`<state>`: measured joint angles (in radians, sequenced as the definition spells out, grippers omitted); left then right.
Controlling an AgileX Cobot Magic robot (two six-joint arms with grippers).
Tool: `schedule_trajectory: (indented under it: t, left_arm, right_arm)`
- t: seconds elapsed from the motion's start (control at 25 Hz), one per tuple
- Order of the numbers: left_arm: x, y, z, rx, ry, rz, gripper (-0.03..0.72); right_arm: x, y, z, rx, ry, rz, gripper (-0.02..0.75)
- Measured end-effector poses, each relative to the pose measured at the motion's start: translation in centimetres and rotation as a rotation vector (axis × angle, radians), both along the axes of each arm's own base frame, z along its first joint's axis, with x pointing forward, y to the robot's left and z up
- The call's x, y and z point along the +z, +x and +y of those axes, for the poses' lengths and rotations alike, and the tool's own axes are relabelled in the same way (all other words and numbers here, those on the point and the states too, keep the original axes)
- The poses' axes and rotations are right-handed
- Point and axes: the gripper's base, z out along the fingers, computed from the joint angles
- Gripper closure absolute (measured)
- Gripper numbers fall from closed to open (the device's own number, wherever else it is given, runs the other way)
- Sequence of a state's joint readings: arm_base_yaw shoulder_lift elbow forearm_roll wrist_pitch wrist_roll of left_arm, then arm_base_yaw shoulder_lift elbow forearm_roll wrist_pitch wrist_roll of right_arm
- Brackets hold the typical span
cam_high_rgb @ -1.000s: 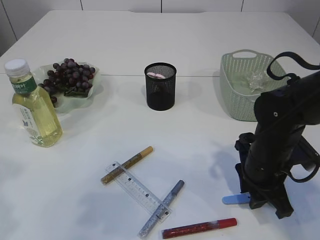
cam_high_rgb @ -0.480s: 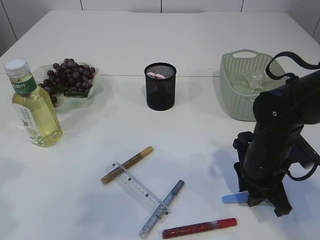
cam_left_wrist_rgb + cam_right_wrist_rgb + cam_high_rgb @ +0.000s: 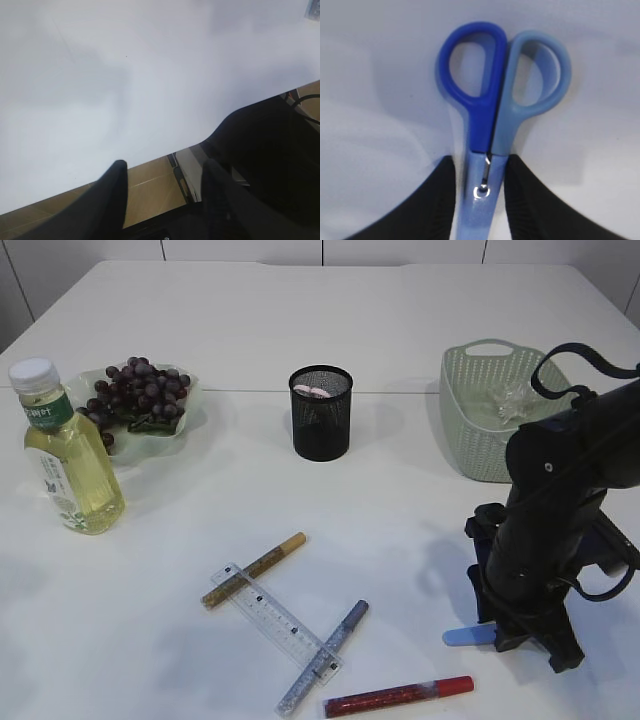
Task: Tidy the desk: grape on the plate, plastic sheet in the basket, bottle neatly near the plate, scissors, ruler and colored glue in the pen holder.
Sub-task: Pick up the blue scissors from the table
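Right end effector [image 3: 480,172]: down at the worktop [image 3: 400,480], front-right; fingers part open on either side of the scissors [image 3: 495,115] at the pivot, not yet closed on them. Grip read as not yet made, lift not yet begun.
Scissors, location: flat on worktop under right arm; only the pale blue tip [image 3: 463,637] showed in ext. view, poking out left of the end effector.
Scissors, long axis: ran straight along the end effector's reach in wrist view, handles (dk blue + lt blue loops) ahead of the fingers, blades hidden beneath.
Pen holder [image 3: 321,412]: black mesh, upright, mid-worktop, well apart up-left of the right end effector. Something pink inside, couldn't id.
Nearer arm: right, clearly. Judged next move = close fingers on scissors, then lift, carry up-left to the holder.
Left end effector [image 3: 165,195]: fingers spread apart, nothing between, hanging over the worktop's edge, floor below.
Ruler [image 3: 275,620]: clear, lying over a grey glue stick [image 3: 322,657]; gold glue stick [image 3: 254,569] and red glue stick [image 3: 398,696] near, all loose.
Grape [image 3: 140,392]: already on plate [image 3: 190,405].
Bottle [image 3: 64,451]: beside plate; green label, writing too small to read.
Basket [image 3: 470,405]: crinkled clear sheet [image 3: 515,398] inside.
Brands: none legible.
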<state>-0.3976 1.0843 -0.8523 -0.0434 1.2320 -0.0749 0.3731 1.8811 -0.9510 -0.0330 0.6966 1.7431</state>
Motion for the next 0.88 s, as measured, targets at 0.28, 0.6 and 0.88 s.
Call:
schedule_trajectory:
  t: [0.28, 0.6, 0.88]
  left_arm:
    - [0.00, 0.00, 0.00, 0.000, 0.000, 0.000, 0.356]
    - [0.00, 0.00, 0.00, 0.000, 0.000, 0.000, 0.358]
    - [0.00, 0.00, 0.00, 0.000, 0.000, 0.000, 0.359]
  right_arm:
    - [0.08, -0.12, 0.16, -0.025, 0.014, 0.025, 0.460]
    - [0.08, -0.31, 0.21, -0.054, 0.014, 0.058, 0.460]
    - [0.08, -0.33, 0.20, -0.057, 0.013, 0.061, 0.460]
